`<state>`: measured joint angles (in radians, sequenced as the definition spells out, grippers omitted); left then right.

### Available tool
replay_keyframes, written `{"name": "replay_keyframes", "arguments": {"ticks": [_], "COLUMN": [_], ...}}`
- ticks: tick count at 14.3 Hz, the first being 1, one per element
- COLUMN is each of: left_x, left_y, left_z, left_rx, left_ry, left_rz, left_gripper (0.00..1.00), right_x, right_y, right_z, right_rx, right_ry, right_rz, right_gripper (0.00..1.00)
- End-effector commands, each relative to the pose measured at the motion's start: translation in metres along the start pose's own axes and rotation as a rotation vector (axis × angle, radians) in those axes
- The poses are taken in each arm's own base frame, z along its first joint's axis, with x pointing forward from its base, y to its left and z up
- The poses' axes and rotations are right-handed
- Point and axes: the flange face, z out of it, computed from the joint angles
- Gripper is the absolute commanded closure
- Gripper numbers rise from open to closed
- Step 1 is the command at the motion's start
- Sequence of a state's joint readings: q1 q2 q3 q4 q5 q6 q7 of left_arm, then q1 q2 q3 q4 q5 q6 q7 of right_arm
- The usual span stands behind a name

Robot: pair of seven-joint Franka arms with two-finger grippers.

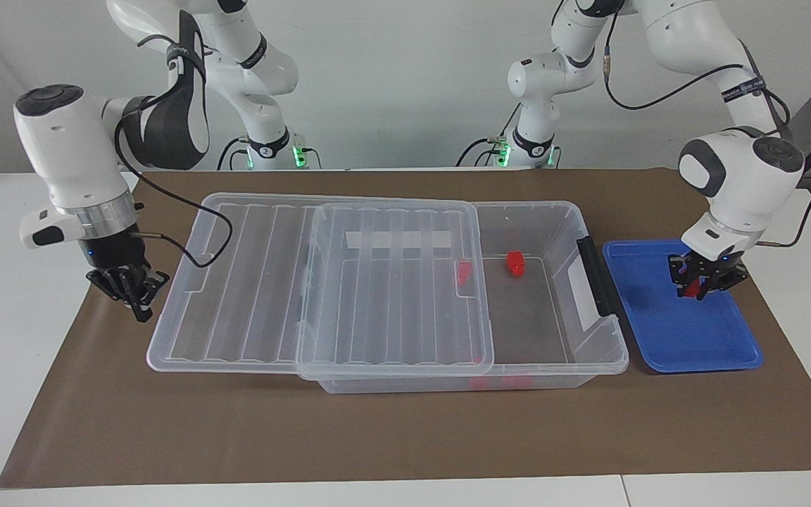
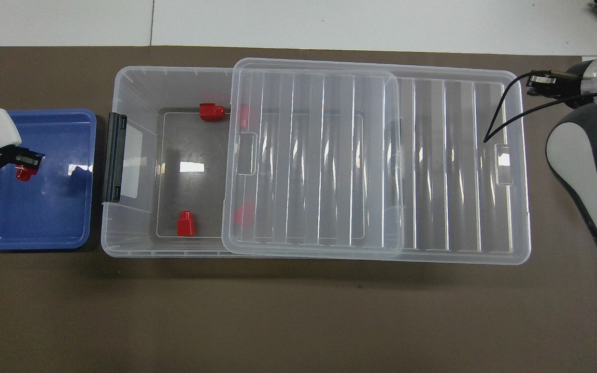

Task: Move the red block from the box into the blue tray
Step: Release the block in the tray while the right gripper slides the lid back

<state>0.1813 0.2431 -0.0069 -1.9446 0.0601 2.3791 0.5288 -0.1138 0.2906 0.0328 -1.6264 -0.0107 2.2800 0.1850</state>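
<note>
Small bright red plastic block (image 1: 691,289) hangs low over the shallow blue plastic tray (image 1: 680,338), which sits just beside the big clear plastic storage box (image 1: 553,310), lid slid halfway off.

Two high cameras, half a turn apart, over one table.

The facing view looks from across the table toward the robots, slanting down, far enough to take in both arm bases, the whole brown mat (image 1: 405,429) and white table edges. The overhead view looks steeply down from the robots' end, closer in, with the mat (image 2: 298,316) filling most of it. Both share the clear box (image 1: 553,296) (image 2: 138,88), its slid lid (image 1: 391,282) (image 2: 319,155) and the blue tray (image 1: 680,338) (image 2: 60,217).
</note>
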Motion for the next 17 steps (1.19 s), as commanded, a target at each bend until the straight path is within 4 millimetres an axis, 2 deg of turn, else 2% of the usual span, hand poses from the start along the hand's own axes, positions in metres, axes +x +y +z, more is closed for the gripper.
{"name": "replay_keyframes", "arguments": {"ticks": [1,2,4,10,13,15,16,17], "left_x": [-0.005,-0.007,-0.010,-0.022,-0.029,-0.031,-0.030,-0.029], "left_y": [-0.004,-0.007,-0.006,0.009,0.012,0.013,0.013,0.014], "left_z": [0.020,0.023,0.033,0.057,0.065,0.067,0.066,0.066], "left_rx": [-0.005,-0.004,-0.005,-0.015,-0.013,-0.013,-0.013,-0.013], "left_ry": [0.017,0.016,0.017,0.014,0.019,0.020,0.021,0.021], "left_rz": [-0.015,-0.021,-0.024,-0.090,-0.094,-0.094,-0.092,-0.091], "left_gripper": [0.79,0.79,0.79,0.78,0.77,0.77,0.72,0.57], "right_x": [0.009,0.010,0.006,-0.002,-0.005,-0.007,-0.011,-0.013], "right_y": [0.008,0.011,0.003,-0.012,-0.027,-0.029,-0.031,-0.031], "right_z": [0.019,0.021,0.023,0.030,0.028,0.020,0.015,0.011], "right_rx": [0.002,0.003,0.005,0.011,0.020,0.018,0.015,0.010], "right_ry": [0.014,0.014,-0.003,-0.021,-0.026,-0.047,-0.070,-0.093], "right_rz": [0.016,0.021,0.008,-0.028,-0.066,-0.069,-0.074,-0.074], "right_gripper": [1.00,1.00,1.00,1.00,1.00,1.00,1.00,1.00]}}
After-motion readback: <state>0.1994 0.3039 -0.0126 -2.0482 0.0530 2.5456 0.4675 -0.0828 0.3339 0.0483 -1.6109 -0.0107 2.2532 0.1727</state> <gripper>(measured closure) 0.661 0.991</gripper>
